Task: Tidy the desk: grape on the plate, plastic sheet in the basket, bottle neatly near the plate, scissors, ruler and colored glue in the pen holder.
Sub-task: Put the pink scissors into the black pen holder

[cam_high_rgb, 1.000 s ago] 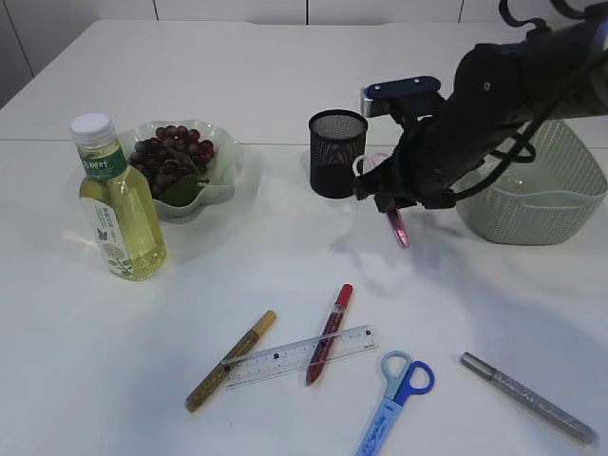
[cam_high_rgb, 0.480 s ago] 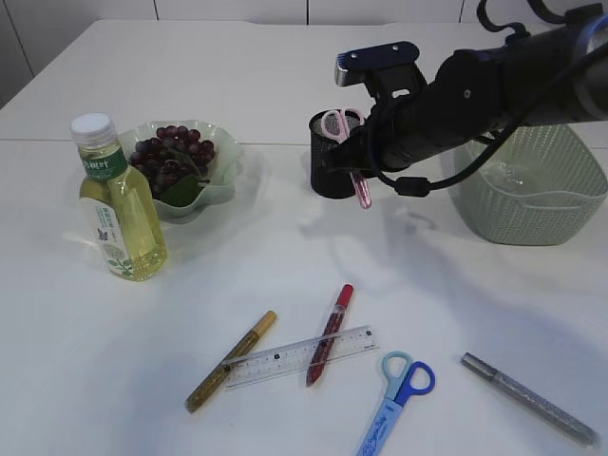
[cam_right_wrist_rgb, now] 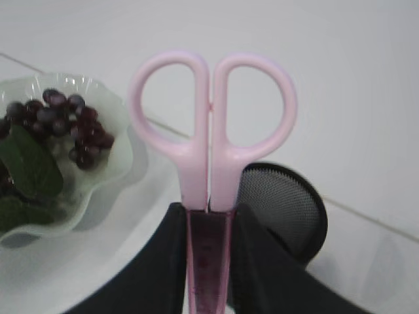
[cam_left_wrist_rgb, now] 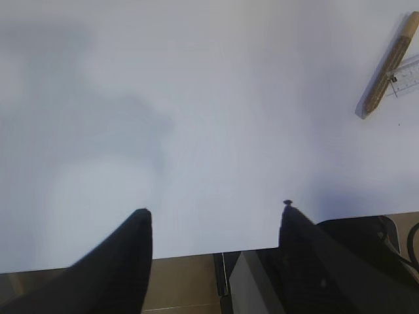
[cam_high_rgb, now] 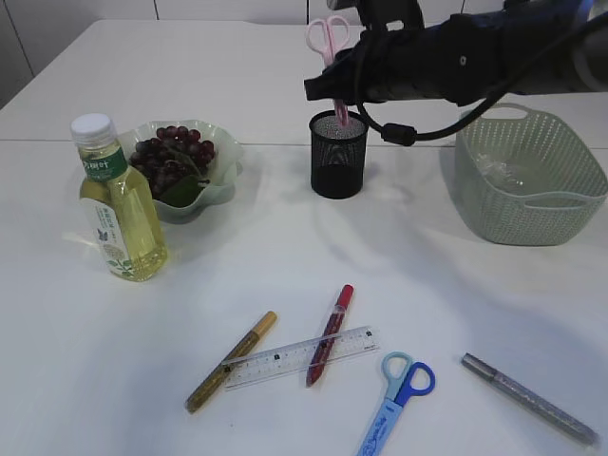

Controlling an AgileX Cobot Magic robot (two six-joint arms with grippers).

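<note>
Your right end effector (cam_right_wrist_rgb: pixel 208 229) is pinching a pair of pink scissors (cam_right_wrist_rgb: pixel 211 131) by the sheathed blades, handles up, directly over the black mesh pen holder (cam_high_rgb: pixel 338 155). In the outside view the blade tip looks to be at or just inside the holder's rim — I cannot tell which. Holding them upright makes sense: blades-first is how they would slide in.

Your left end effector (cam_left_wrist_rgb: pixel 216 226) hangs spread apart over bare table (cam_high_rgb: pixel 285 237), holding nothing. Only a gold glue pen (cam_left_wrist_rgb: pixel 386 69) and a ruler corner (cam_left_wrist_rgb: pixel 409 75) show at the edge of its view.

Elsewhere, the grapes (cam_high_rgb: pixel 171 157) sit in the pale green plate (cam_high_rgb: pixel 223 180), with the bottle (cam_high_rgb: pixel 114 201) upright just beside it. The green basket (cam_high_rgb: pixel 527 204) stands to the right; something clear seems to lie in it, likely the plastic sheet.

Several things lie near the front of the table: the gold glue pen, a red glue pen (cam_high_rgb: pixel 329 332) crossing the clear ruler (cam_high_rgb: pixel 299 356), blue scissors (cam_high_rgb: pixel 394 404), and a silver glue pen (cam_high_rgb: pixel 527 397) — all, by my judgement, waiting for the holder.
</note>
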